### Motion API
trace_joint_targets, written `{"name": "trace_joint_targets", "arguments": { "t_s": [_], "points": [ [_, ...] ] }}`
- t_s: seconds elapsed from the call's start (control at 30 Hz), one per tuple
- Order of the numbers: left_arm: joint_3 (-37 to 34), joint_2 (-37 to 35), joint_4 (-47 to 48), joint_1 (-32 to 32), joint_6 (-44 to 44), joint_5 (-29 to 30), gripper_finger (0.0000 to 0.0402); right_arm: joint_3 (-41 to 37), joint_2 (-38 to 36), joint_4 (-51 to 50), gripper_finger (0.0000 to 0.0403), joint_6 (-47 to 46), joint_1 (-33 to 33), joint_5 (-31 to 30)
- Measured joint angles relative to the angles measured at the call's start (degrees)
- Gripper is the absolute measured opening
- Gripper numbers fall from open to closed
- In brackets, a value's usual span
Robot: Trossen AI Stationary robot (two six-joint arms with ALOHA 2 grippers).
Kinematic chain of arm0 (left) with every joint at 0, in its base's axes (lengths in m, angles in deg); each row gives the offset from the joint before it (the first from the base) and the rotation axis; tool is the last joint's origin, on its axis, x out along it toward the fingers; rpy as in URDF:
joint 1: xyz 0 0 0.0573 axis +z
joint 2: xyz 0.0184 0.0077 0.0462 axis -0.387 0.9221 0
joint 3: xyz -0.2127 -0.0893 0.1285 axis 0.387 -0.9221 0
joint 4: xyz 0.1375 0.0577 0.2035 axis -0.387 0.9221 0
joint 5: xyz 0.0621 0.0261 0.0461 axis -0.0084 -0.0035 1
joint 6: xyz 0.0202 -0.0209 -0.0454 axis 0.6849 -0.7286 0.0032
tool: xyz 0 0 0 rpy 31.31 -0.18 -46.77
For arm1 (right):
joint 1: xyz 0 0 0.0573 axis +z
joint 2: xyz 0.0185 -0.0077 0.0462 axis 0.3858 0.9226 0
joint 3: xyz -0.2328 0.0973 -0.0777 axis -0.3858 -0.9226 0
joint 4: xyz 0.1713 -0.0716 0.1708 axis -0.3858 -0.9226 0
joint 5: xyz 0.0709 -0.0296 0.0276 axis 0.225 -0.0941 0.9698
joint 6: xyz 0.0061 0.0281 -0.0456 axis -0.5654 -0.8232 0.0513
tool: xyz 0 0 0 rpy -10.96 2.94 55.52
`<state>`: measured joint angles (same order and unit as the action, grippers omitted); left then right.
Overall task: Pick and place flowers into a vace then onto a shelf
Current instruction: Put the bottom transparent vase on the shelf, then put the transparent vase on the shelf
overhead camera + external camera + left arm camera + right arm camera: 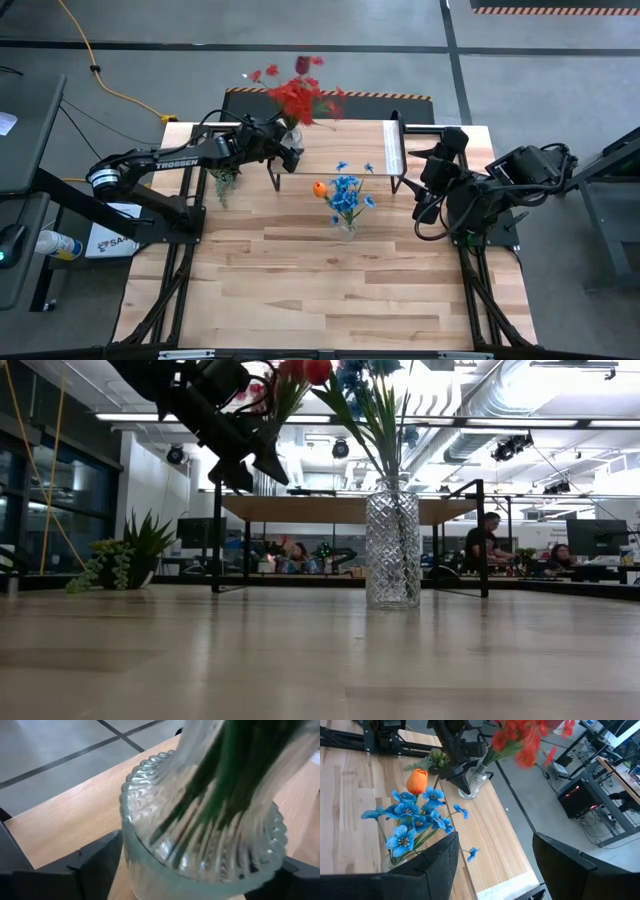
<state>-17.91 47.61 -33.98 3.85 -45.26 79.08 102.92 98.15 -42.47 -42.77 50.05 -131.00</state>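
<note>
Releasing a ribbed glass vase (200,845) of red flowers (300,95) from its opening jaws, the left gripper (285,145) leaves it at the left end of the shelf (340,140), base apparently on the plank. To finish well: keep the vase upright, open fully, then back away. Centre table, a second vase (392,550) carries blue flowers (347,193) and an orange tulip (417,781). Right gripper (492,865) waits beyond the shelf's right end, jaws spread.

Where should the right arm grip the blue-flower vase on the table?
Take the vase by its glass body from its right side, jaws level. It stands upright and clear, while the blue flowers and the tulip fan out above its mouth, blocking a top approach.
</note>
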Motion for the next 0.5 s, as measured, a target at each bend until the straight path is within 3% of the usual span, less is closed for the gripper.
{"name": "trace_joint_targets", "arguments": {
  "t_s": [0.17, 0.5],
  "points": [
    [0.0, 0.0, 0.2, 0.0, -0.2, 0.0, 0.0392, 0.0, 0.0, 0.0, 0.0245, 0.0, 0.0, 0.0],
    [0.0, 0.0, 0.5, 0.0, -0.4, 0.1, 0.0366, 0.0, 0.0, 0.0, 0.0245, 0.0, 0.0, 1.1]
  ]
}}
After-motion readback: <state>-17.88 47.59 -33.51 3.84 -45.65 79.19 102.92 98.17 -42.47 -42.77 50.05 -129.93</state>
